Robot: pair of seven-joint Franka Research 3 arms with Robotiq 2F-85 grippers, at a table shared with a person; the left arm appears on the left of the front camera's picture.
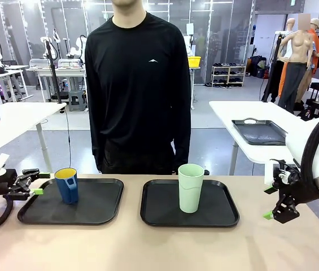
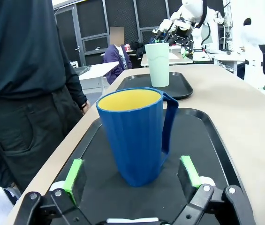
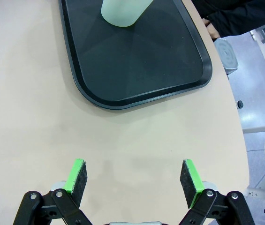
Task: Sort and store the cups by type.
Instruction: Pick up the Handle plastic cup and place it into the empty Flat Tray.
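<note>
A dark blue mug (image 1: pixel 67 185) with a handle and a yellow inside stands upright on the left black tray (image 1: pixel 100 206). My left gripper (image 1: pixel 39 184) hovers just left of it, open, green pads apart from the mug. In the left wrist view the mug (image 2: pixel 134 136) stands just beyond the open left gripper (image 2: pixel 131 174). A tall mint-green tumbler (image 1: pixel 191 187) stands on the right tray (image 1: pixel 221 209). My right gripper (image 1: pixel 269 202) hangs open over bare table to the right of that tray. The right wrist view shows the open right gripper (image 3: pixel 134 176) and the tumbler's base (image 3: pixel 123 11).
A person in a black top (image 1: pixel 139 84) stands at the far edge, behind the trays, hands down. Bare table top (image 1: pixel 148 248) lies in front of both trays. Another white table with a dark tray (image 1: pixel 259 131) stands at the back right.
</note>
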